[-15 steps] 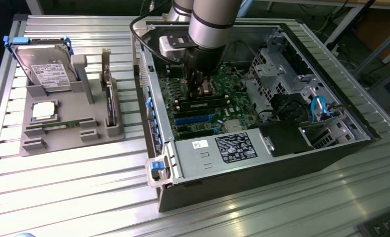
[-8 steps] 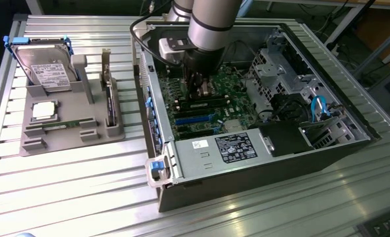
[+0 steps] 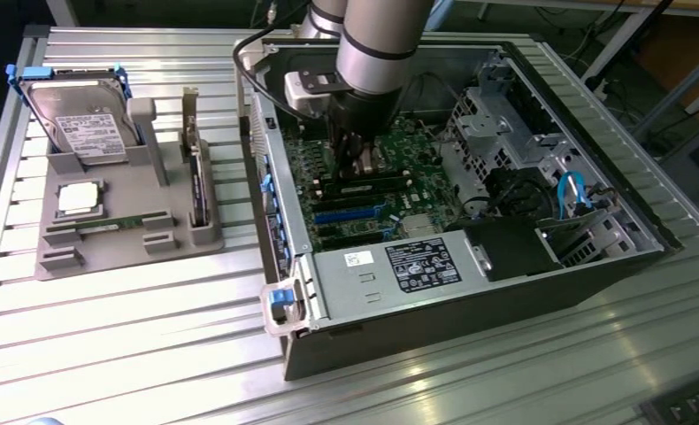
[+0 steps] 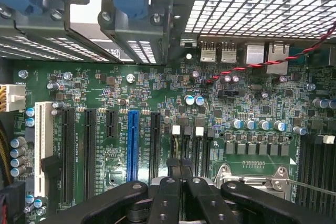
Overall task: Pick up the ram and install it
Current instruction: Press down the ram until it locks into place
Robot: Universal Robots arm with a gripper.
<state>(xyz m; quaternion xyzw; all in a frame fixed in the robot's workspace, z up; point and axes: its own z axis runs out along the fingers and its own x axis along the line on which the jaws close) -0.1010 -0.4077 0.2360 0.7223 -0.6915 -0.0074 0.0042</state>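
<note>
Gripper (image 3: 359,159) low over mobo (image 3: 380,190) in PC case (image 3: 468,292); ram (image 3: 116,224) on tray (image 3: 102,257).

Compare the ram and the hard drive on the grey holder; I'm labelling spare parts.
The hard drive is a broad silver box with blue tabs; the ram is a slim green strip. The hard drive is far bigger than the ram. The hard drive sits farther back than the ram in the exterior view. Both rest on the grey holder, outside the computer case.

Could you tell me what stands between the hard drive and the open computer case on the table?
In the exterior view, the dark upright expansion card stands in the grey holder, between the hard drive and the computer case.
</note>
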